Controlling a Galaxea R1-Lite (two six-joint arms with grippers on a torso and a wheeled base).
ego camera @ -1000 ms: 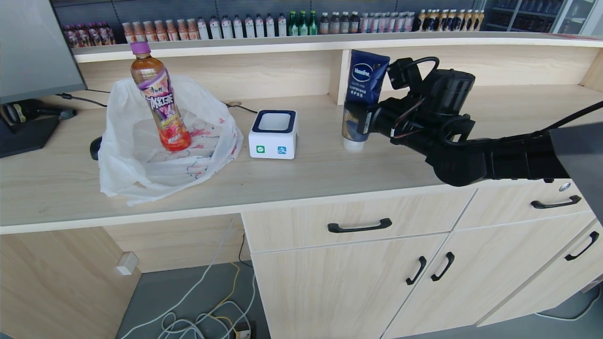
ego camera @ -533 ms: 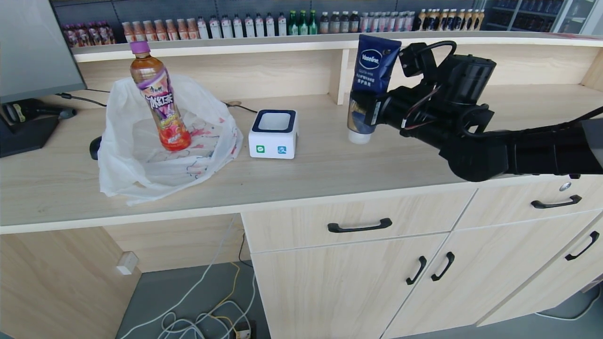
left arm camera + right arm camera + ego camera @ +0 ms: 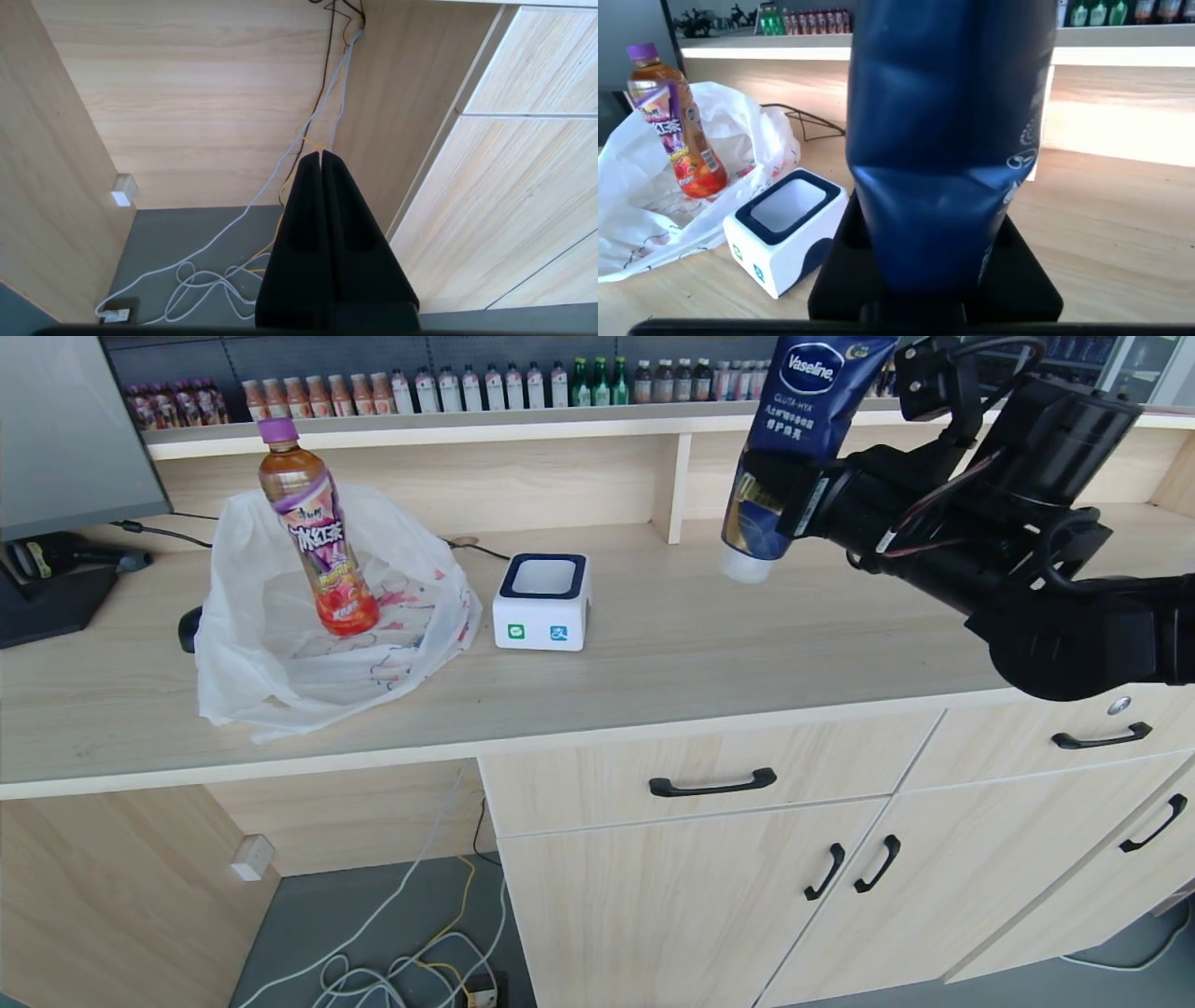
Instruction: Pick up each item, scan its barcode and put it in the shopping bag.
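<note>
Well right of the scanner (image 3: 542,602) and above it, the right gripper (image 3: 780,502) clamps the blue tube (image 3: 805,392) (cap down); the bottle (image 3: 317,541) stands in the shopping bag (image 3: 271,663), left of the scanner. The left gripper (image 3: 322,177) has its jaws clenched on nothing.

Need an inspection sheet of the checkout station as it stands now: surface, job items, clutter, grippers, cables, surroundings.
Surface: wooden counter, no spills seen.
Job's things: blue tube held in the air, cap down, above the counter's right part; bottle upright inside the white shopping bag; white scanner box on the counter beside the bag.
Clutter: monitor and black handheld device at the counter's left end.
Grippers: right gripper shut on the tube; left gripper shut, empty, low beside the cabinet.
Cables: black cable on the counter behind the bag; loose cables on the floor.
Surroundings: shelf of bottles behind; drawers below.
</note>
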